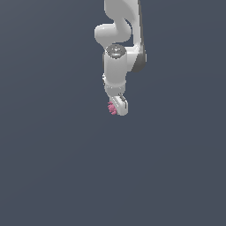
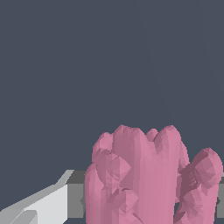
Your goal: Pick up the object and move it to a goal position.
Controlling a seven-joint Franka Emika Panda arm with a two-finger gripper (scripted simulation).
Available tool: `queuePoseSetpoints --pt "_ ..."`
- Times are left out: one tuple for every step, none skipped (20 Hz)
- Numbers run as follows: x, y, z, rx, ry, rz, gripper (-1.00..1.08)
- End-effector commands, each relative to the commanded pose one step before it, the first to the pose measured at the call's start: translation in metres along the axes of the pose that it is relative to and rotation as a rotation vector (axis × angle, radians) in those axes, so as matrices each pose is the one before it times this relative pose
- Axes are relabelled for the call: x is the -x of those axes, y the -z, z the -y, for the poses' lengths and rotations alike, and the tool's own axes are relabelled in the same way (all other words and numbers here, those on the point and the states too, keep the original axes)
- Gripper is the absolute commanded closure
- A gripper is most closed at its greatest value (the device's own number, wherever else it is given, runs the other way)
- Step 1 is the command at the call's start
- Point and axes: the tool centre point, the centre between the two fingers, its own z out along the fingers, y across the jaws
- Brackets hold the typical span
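Pink and knobbly, the object [image 1: 111,108] sits at the very tip of the white gripper [image 1: 118,106], a tiny lumpy clump that pokes out toward the exterior view's left from between the fingers. Up close in the wrist view the object [image 2: 144,175] fills the lower part of the picture, a bunch of rounded pink knobs and ridged columns, with a grey pad and a white finger [image 2: 48,203] pressed against one flank and a sliver of a second grey pad showing at the other. From that, the gripper looks closed down on the clump, its fingers only as far apart as the clump is wide. The gripper hangs pointing downward from the white arm [image 1: 117,66], whose rounded joints stack up toward the top of the exterior view. Around everything lies a plain, flat dark blue-grey background [image 1: 53,167]; I cannot tell from either view whether the clump touches any surface or hangs clear of it.
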Motion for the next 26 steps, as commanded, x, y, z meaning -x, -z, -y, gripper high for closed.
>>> queuePoseSetpoints --pt "-0.01898 0.01944 -0.01572 -0.00018 0.00022 0.00069 1.08" --pt "-0.00749 0.00756 -0.00579 0.0 0.0 0.0 1.08" --pt "-0.00758 0.00725 -0.00566 0.00032 -0.00027 0.00025 1.08" --pt "-0.00726 0.00726 -0.00547 0.0 0.0 0.0 1.08" --pt "-0.007 0.007 -0.00522 0.00027 -0.00008 -0.0004 1.08" --pt "-0.00677 0.00674 -0.00503 0.0 0.0 0.0 1.08" --pt "-0.00641 0.00643 -0.00476 0.00024 -0.00008 -0.00042 1.08" --pt "-0.00621 0.00614 -0.00453 0.0 0.0 0.0 1.08" --pt "-0.00593 0.00592 -0.00423 0.0002 -0.00001 -0.00044 1.08" --pt "-0.00583 0.00563 -0.00399 0.0 0.0 0.0 1.08" --pt "-0.00538 0.0054 -0.0036 0.00022 0.00012 -0.00064 1.08" --pt "-0.00516 0.00488 -0.00334 0.0 0.0 0.0 1.08" --pt "-0.00443 0.00449 -0.00289 0.00019 0.00017 -0.00064 1.08" --pt "-0.00413 0.00389 -0.00265 0.0 0.0 0.0 1.08" --pt "-0.00346 0.00348 -0.00223 0.00014 0.00012 -0.00045 1.08" --pt "-0.00311 0.00291 -0.00196 0.0 0.0 0.0 1.08" --pt "-0.00244 0.00251 -0.00153 0.00013 0.00013 -0.00045 1.08" --pt "-0.00211 0.00193 -0.00124 0.0 0.0 0.0 1.08" --pt "-0.00142 0.00153 -0.00079 0.00009 0.00019 -0.00044 1.08" --pt "-0.00112 0.00094 -0.0005 0.0 0.0 0.0 1.08" --pt "-0.00063 0.00044 -0.00013 0.0 0.0 0.0 1.08" --pt "-0.00013 -0.00005 0.00025 0.0 0.0 0.0 1.08" --pt "0.00059 -0.00043 0.00072 -0.0001 0.00041 -0.00025 1.08" --pt "0.00081 -0.00097 0.00092 0.0 0.0 0.0 1.08" --pt "0.00063 -0.00071 0.00063 0.0 0.0 0.0 1.08" --pt "0.00022 -0.00025 0.00022 0.0 0.0 0.0 1.08"
